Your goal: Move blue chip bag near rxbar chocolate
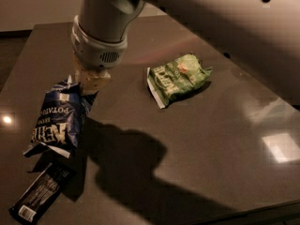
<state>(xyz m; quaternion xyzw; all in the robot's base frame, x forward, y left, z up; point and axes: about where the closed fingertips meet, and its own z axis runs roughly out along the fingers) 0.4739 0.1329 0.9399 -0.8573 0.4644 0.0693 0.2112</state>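
The blue chip bag (58, 118) is a crumpled dark-blue foil bag with white lettering. It hangs tilted at the left of the dark table, its lower edge just above the rxbar chocolate. My gripper (88, 84) comes down from the arm above and is opening at the bag's upper right corner. The rxbar chocolate (40, 194) is a long black wrapper with a small white label. It lies flat at the front left corner, partly in the bag's shadow.
A green chip bag (178, 78) lies at the middle of the table (211, 172), to the right of my gripper. The arm's large shadow falls across the table's centre. The table's front edge runs along the lower right.
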